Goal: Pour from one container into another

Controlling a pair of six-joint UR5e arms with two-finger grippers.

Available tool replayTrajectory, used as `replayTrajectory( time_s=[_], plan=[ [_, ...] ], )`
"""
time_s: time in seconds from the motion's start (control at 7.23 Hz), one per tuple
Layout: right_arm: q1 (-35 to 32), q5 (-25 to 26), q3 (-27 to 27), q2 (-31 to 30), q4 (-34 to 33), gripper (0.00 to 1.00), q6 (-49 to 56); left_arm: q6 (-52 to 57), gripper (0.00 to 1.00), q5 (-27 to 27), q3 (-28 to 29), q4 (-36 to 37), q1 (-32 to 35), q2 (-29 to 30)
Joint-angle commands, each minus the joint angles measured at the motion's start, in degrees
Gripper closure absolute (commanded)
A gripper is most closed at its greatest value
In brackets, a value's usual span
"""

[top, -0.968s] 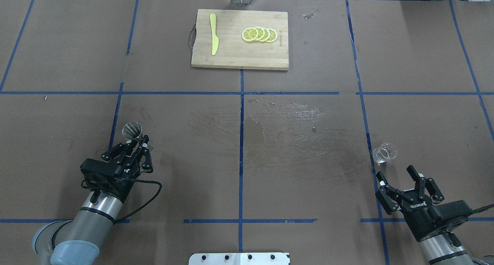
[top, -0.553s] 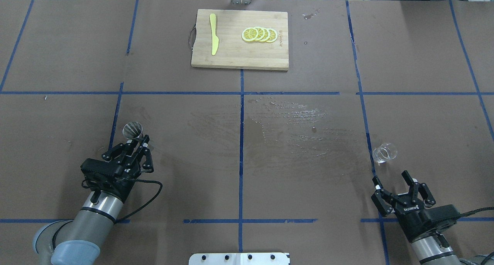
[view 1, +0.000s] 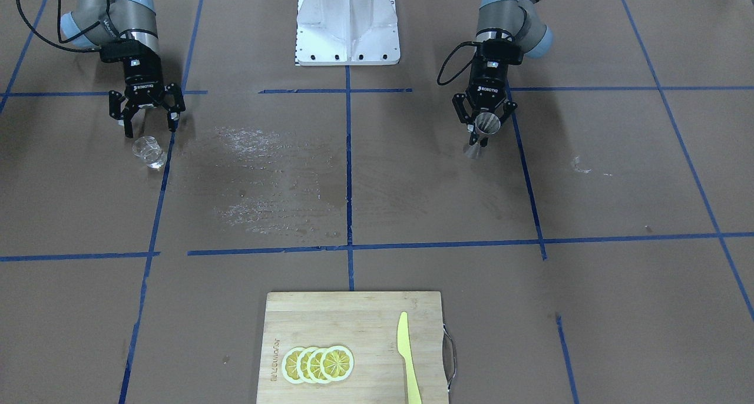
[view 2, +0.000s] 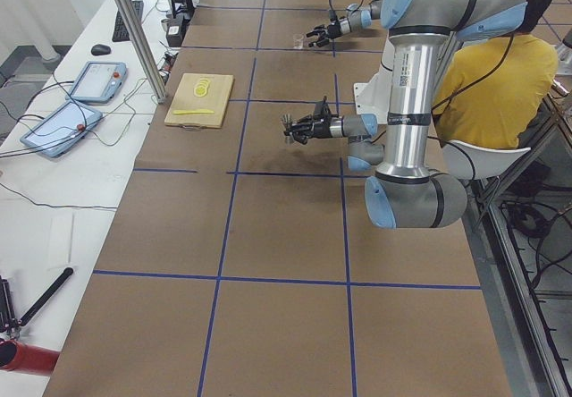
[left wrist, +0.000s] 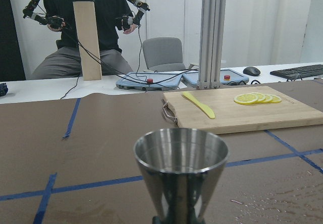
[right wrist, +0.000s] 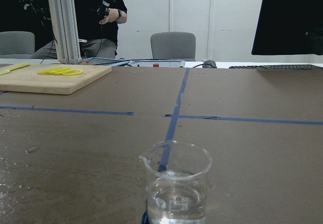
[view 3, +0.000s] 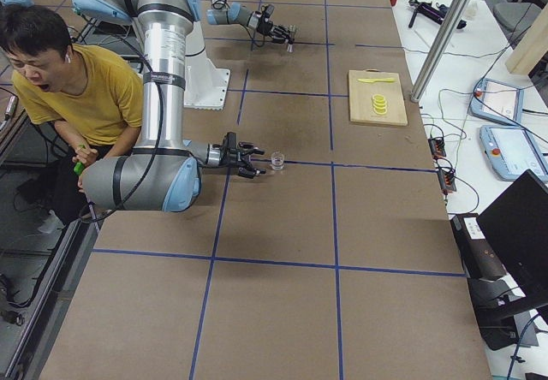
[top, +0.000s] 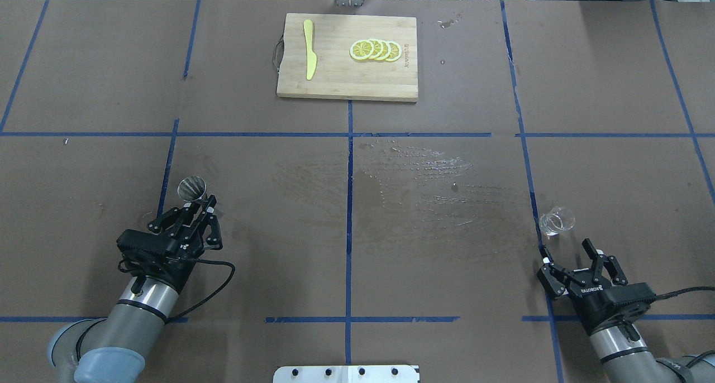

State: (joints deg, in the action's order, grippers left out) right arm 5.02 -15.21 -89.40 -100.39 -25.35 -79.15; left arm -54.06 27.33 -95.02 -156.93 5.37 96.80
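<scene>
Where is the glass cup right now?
Overhead view, right side: the cup stands on the table beside a blue tape line, just ahead of the open right gripper.

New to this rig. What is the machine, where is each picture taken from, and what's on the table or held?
Two robot arms work at a brown table, each ending in a two-finger pincer. One camera looks down from behind the robot, one faces it across the table, two sit at the table's ends, one rides on each wrist. The left pincer is shut on a steel jigger. The right pincer is open, just short of a glass beaker, which stands untouched and holds a little clear liquid. Farther off lies a cutting board with lemon slices and a yellow knife. A wet patch marks the middle.
</scene>
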Motion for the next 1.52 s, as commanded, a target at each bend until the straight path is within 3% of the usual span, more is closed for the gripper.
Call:
replayTrajectory(
  time_s=[0.0,0.41,0.97,1.11,1.24,1.38],
  plan=[
    [-3.25,-1.92,4.05,4.49,-0.05,0.04,1.97,-0.08,1.00,0.00,0.10,-0.05,-0.01,0.06],
    [-5.19,-2.98,4.15,4.59,-0.05,0.05,2.68,-0.17,1.00,-0.09,0.10,-0.05,0.07,-0.03],
    [-5.81,-2.98,4.24,5.38,-0.05,0.20,2.68,-0.17,1.00,-0.17,0.28,-0.14,0.07,-0.11],
    [-5.90,-2.98,4.59,5.38,0.04,0.37,2.68,-0.17,1.00,-0.17,0.19,-0.14,0.07,-0.12],
    [-5.81,-2.98,4.94,5.38,0.13,0.64,2.68,-0.17,1.00,-0.17,0.19,-0.14,0.07,-0.12],
    [-5.90,-2.98,4.77,5.38,0.21,0.82,3.20,-0.17,1.00,-0.17,0.19,-0.14,0.07,-0.12]
  ],
)
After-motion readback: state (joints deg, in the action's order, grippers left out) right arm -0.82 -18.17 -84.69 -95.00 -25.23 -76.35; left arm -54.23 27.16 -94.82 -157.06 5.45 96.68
